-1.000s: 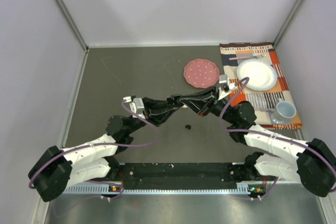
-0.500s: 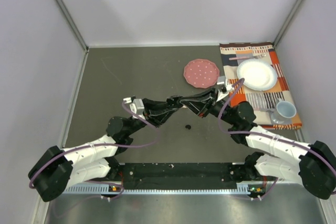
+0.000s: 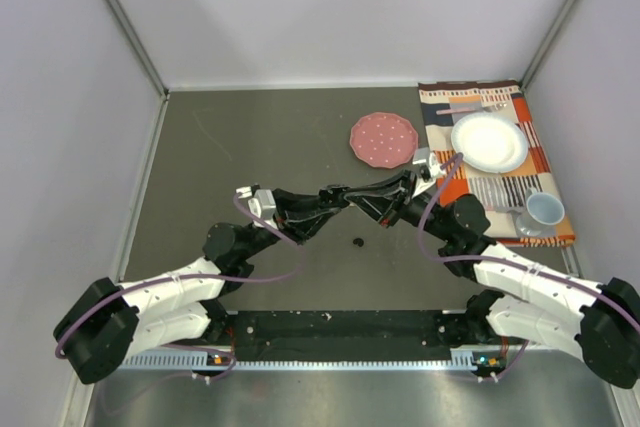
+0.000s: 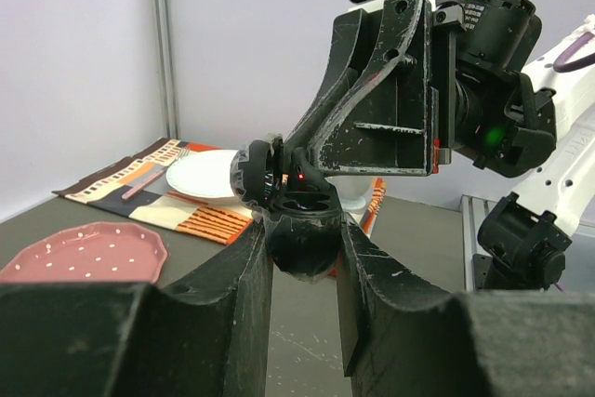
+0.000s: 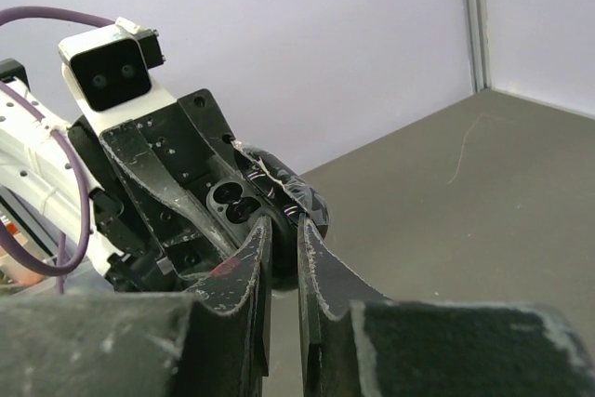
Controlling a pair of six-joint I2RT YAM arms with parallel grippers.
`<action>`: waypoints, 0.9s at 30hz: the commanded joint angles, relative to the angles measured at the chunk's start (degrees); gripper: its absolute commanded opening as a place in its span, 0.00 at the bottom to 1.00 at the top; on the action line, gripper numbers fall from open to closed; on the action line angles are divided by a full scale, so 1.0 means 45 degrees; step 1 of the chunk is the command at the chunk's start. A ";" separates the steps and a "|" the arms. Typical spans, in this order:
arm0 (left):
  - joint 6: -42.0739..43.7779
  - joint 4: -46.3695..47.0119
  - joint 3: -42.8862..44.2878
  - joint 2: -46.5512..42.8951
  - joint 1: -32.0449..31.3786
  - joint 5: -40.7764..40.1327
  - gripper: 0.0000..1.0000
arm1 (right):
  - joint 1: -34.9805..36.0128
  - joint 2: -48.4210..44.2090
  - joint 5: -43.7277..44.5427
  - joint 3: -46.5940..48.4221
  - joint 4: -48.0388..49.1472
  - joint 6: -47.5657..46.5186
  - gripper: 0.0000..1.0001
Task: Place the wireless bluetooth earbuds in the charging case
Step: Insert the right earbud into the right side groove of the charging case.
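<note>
My left gripper (image 3: 336, 194) is shut on the black charging case (image 4: 302, 239) and holds it in the air over the table's middle, its rounded bottom pinched between the fingers. The case is open: two wells (image 5: 232, 200) face up and the glossy lid (image 5: 290, 198) is tipped back. My right gripper (image 3: 345, 193) meets it from the right, its jaws almost closed on the lid's edge (image 5: 284, 230). One black earbud (image 3: 357, 242) lies on the table below the grippers.
A pink speckled disc (image 3: 383, 139) lies at the back. A striped placemat (image 3: 500, 187) on the right holds a white plate (image 3: 489, 141), a fork and a white cup (image 3: 544, 210). Grey walls enclose the table.
Both grippers stay joined at the case. The right arm's wrist has shifted slightly right and forward; the case has barely moved.
</note>
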 commanded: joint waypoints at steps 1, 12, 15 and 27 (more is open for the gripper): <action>-0.0020 0.1974 0.0144 -0.0315 0.0013 -0.0290 0.00 | 0.0048 -0.0112 -0.0076 -0.0011 -0.0678 -0.0494 0.05; -0.0040 0.1955 0.0085 -0.0374 0.0033 -0.0309 0.00 | 0.0029 -0.0385 -0.0214 0.0203 -0.1812 -0.0864 0.16; -0.0040 0.1954 0.0085 -0.0374 0.0014 -0.0309 0.00 | 0.0029 -0.0405 -0.0448 0.0437 -0.2220 -0.0884 0.20; -0.0020 0.1740 0.0124 -0.0373 0.0013 -0.0153 0.00 | 0.0048 -0.0444 -0.0604 0.1335 -0.3647 -0.1099 0.32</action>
